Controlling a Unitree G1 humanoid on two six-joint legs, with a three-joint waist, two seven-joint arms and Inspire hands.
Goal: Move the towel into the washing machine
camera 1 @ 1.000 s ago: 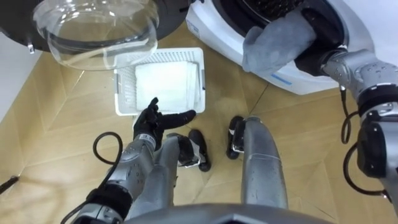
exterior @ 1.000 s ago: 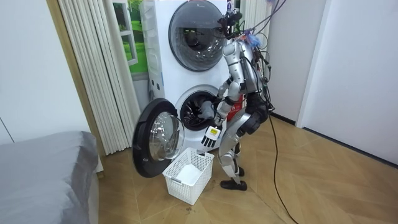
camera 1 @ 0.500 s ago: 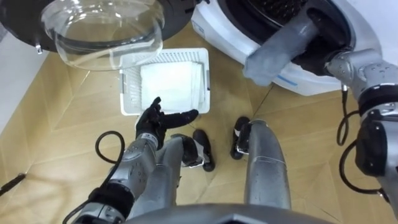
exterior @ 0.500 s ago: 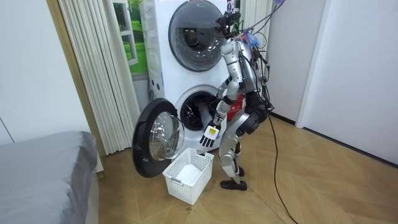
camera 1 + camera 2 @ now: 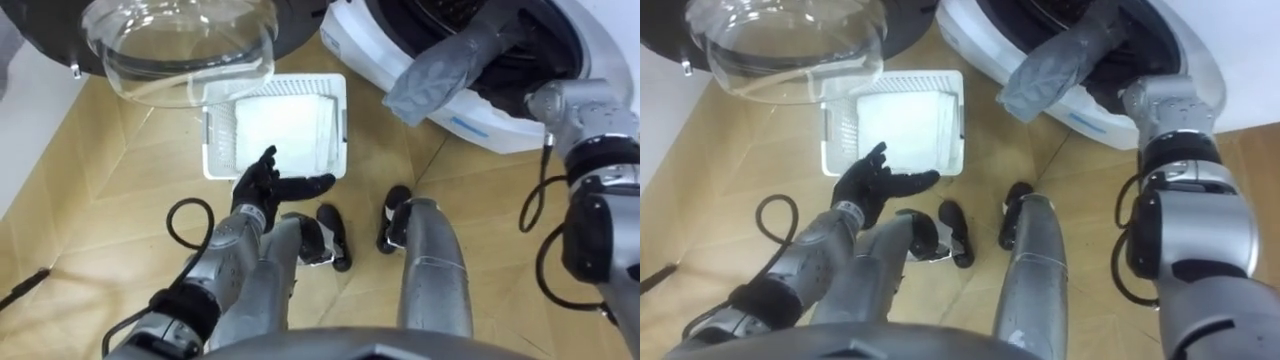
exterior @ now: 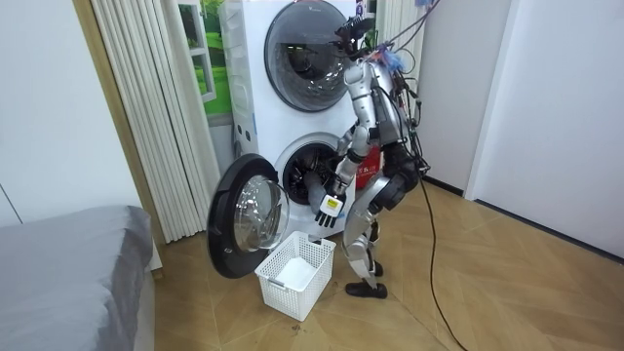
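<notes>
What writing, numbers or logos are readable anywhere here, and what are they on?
No text here can be read.
Blue mark on the washing machine, on its front below the opening: too blurred to read.

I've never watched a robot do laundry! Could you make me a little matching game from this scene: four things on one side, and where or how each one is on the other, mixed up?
Things:
1. grey towel
2. white basket
3. round glass door
4. left hand

Places and states:
A. swung wide open
B. open, holding nothing, above the floor
C. standing on the floor with white cloth inside
D. hanging out of the mouth of the washing machine

Pairs: 1-D, 2-C, 3-A, 4-B.
</notes>
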